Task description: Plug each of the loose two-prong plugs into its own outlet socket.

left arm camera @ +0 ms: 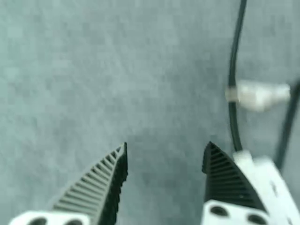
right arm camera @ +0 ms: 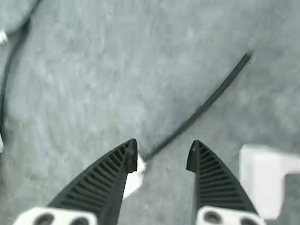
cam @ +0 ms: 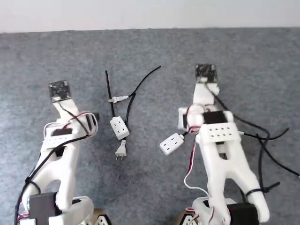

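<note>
Nearest, a loose plug (cam: 121, 151) lies with its prongs toward the arms, just beside a socket (cam: 119, 127). A second socket (cam: 171, 143) lies by the right arm. The left gripper (left arm camera: 166, 150) hangs over the carpet (left arm camera: 70, 84), jaws apart and holding nothing. The right gripper (right arm camera: 163, 147) is likewise spread, a black cord (right arm camera: 206, 105) running under its gap. Farther off, another plug (cam: 118, 99) lies against a thin cord (cam: 108, 89).

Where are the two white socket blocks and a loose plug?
centre socket block (cam: 119, 127), high view, middle of its face.
socket block beside an arm (cam: 171, 143), high view, middle of its face.
loose plug (cam: 121, 149), high view, its white body.
</note>
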{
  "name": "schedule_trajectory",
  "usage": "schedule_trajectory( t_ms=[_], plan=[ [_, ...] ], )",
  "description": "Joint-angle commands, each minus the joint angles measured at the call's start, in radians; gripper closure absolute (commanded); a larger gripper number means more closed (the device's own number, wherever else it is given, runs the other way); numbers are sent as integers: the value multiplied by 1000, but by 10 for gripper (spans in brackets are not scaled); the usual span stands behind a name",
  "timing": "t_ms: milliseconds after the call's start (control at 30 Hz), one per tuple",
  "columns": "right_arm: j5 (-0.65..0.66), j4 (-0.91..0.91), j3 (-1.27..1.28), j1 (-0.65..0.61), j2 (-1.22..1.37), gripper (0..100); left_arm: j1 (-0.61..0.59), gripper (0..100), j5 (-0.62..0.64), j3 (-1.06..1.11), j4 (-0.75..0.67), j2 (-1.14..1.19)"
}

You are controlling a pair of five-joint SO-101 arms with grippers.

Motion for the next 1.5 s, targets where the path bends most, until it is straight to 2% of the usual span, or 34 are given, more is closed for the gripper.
schedule_trajectory(
  t_ms=[0, 167, 300, 467, 567, 667, 867, 1067, 1200, 1300, 1467],
  plan=[
    [11, -18, 44, 7, -47, 816, 48, 750, 8, -64, 288, -110],
    [23, 4, 86, 38, -124, 902, 71, 750, 8, -36, 486, -342],
    [23, -4, 135, 61, -200, 917, 175, 750, 8, 62, 574, -519],
    [23, -4, 192, 61, -278, 919, 336, 750, 23, 173, 586, -674],
    [23, -5, 207, 61, -303, 920, 382, 750, 120, 179, 585, -672],
    [23, -21, 210, 61, -305, 922, 399, 750, 137, 179, 543, -618],
    [25, -51, 230, 61, -311, 922, 399, 750, 140, 177, 410, -428],
    [20, -45, 235, 44, -317, 923, 385, 750, 204, 177, 275, -269],
    [2, -101, 238, -105, -306, 923, 275, 750, 203, 153, 273, -284],
    [-94, -148, 235, -203, -305, 920, 169, 750, 203, 139, 299, -334],
    [-176, -200, 233, -315, -305, 919, 74, 750, 201, 147, 371, -454]
  ],
)
